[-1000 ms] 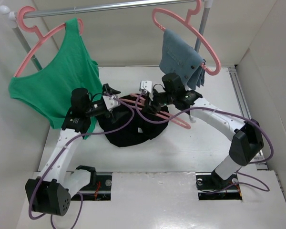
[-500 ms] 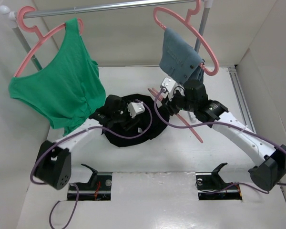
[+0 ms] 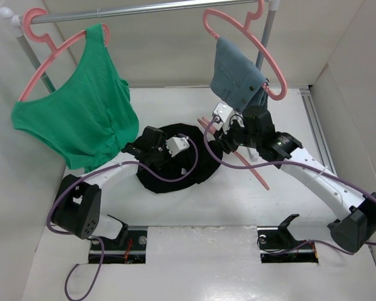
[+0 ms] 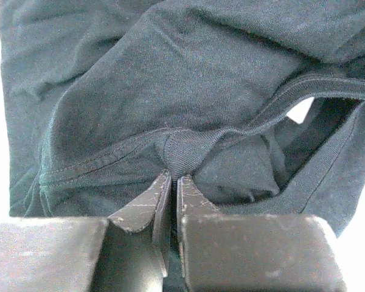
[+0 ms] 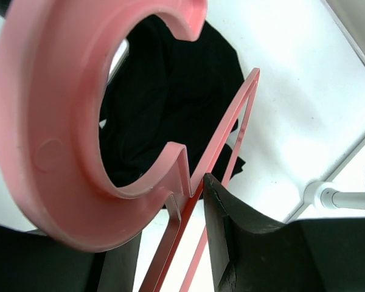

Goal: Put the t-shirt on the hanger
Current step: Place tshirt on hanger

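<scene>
Now the left pincer [image 4: 173, 177], spread wide a second ago, is pressed together on the ribbed collar of the t-shirt [image 3: 169, 179], which lies bunched on the table [image 3: 238, 207] at frame centre. To its right, the right pincer [image 5: 173, 213] clamps the hanger [image 3: 257, 175] by its neck, tilted beside the cloth. With the collar now held, lifting it open for threading looks possible.

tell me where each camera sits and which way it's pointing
Top external: fixed above and behind the bases, looking down across the table towards the rail; left arm and right arm both show.
Left wrist: on the left arm, looking along the left gripper, shut on a ribbed edge of the t-shirt; only its fingers show.
Right wrist: on the right arm, looking past the right gripper, shut on the hanger; only its fingers show.
Shared: the t-shirt appears in all three.
</scene>
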{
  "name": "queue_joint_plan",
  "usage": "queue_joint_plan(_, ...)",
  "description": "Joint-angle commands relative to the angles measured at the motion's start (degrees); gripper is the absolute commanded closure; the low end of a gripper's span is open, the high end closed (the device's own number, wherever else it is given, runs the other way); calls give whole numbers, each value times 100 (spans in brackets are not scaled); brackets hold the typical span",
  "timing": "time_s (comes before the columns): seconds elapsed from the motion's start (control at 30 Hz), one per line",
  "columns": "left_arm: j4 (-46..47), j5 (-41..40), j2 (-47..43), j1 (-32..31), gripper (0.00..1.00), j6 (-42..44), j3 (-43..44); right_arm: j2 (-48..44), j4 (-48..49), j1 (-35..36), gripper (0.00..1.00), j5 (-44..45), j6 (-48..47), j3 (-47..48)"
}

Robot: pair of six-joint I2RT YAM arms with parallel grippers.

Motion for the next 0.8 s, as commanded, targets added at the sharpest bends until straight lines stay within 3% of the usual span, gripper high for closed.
queue_joint_plan(0.0, -321, 69, -147, 0, 100, 48, 337, -65, -53, -28, 100, -282, -178, 303)
queue_joint_plan(0.2, -480, 324, -253, 122, 100, -144, 495, -3, -220, 25, 100, -749, -354, 479)
queue_joint_plan(0.37, -998, 974, -253, 606, 100, -479, 1644, -187, -790, 77, 100, -1522, -627, 689)
queue_joint_plan(0.5, -1218, 1282, -192, 606, 100, -400, 1884, -555, -906, 130, 100, -2111, -680, 629)
queue_joint_plan(0.77, -1157, 1494, -139, 606, 100, -523, 2042, -636, -53, 183, 100, -2744, -407, 197)
